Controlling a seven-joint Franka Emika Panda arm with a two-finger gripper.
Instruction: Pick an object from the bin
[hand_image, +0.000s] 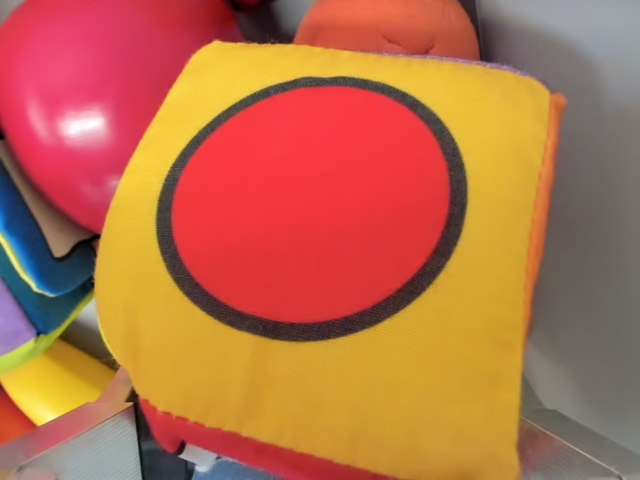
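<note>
Pale grey bin wall (590, 250) at right; a yellow fabric cube (330, 270) (red circle face) blocks a pink ball (80, 110) upper left, claw state indiscernible

Pink ball (80, 110) and orange plush (390, 25) half-hidden behind yellow cloth cube (330, 260).

Grey bin wall (590, 250); yellow fabric cube (330, 300) beside pink ball (80, 110).
</note>
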